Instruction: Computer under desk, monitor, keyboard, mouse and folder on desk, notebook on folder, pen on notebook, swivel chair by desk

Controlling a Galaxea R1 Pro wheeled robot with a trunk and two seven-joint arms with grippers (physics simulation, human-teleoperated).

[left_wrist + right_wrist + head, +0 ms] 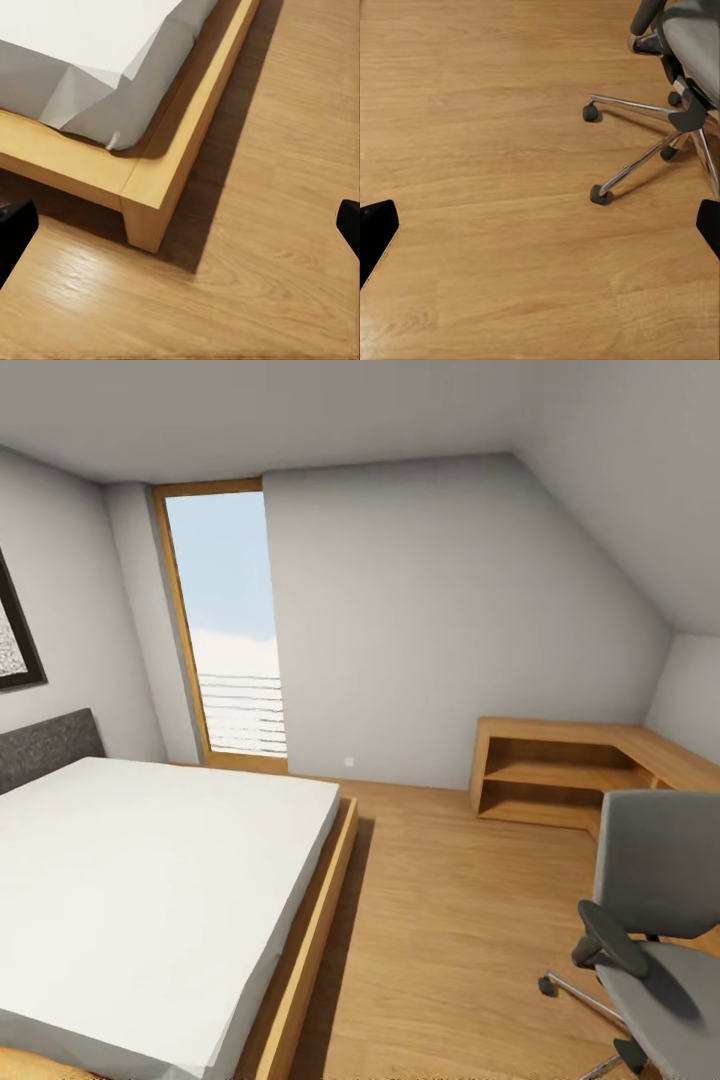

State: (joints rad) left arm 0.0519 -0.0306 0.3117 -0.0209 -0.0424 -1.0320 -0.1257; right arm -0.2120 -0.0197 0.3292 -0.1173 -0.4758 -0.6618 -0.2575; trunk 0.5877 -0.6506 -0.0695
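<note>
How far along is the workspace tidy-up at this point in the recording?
Nothing looks done from here. The swivel chair stands on bare wooden floor between the bed and a low wooden shelf unit. In hand: nothing, as the left gripper and right gripper hang open over the floor. Every placement still looks to be left.

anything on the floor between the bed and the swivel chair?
Bare wooden floor between bed and swivel chair, seen in the head view.
</note>
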